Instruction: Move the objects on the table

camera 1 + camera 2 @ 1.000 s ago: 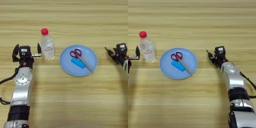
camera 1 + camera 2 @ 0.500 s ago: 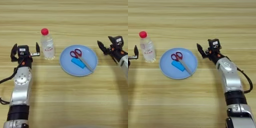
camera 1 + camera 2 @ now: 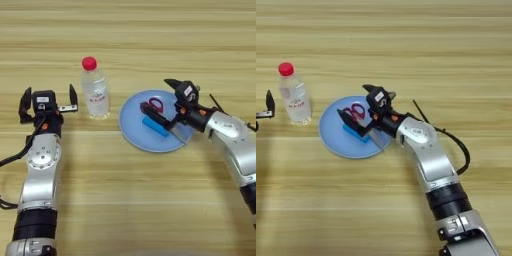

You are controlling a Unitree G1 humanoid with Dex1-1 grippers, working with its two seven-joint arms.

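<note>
Near the middle of the frame, a blue plate (image 3: 150,137) lies on the wooden surface (image 3: 130,45), carrying red-handled scissors (image 3: 156,105) and a small blue block (image 3: 155,126) just below them. The right gripper (image 3: 160,97) reaches in from the right edge and hangs over the plate, its two black fingers spread wide, one above the scissors' handles and one across the plate's middle; they grasp nothing. A clear water bottle (image 3: 94,90) with a red cap stands upright just left of the plate, apart from its rim. Further left, the left gripper (image 3: 47,100) sits beside the bottle, fingers released and apart, not touching it. Broad bare wood stretches across the top and bottom of the frame.
</note>
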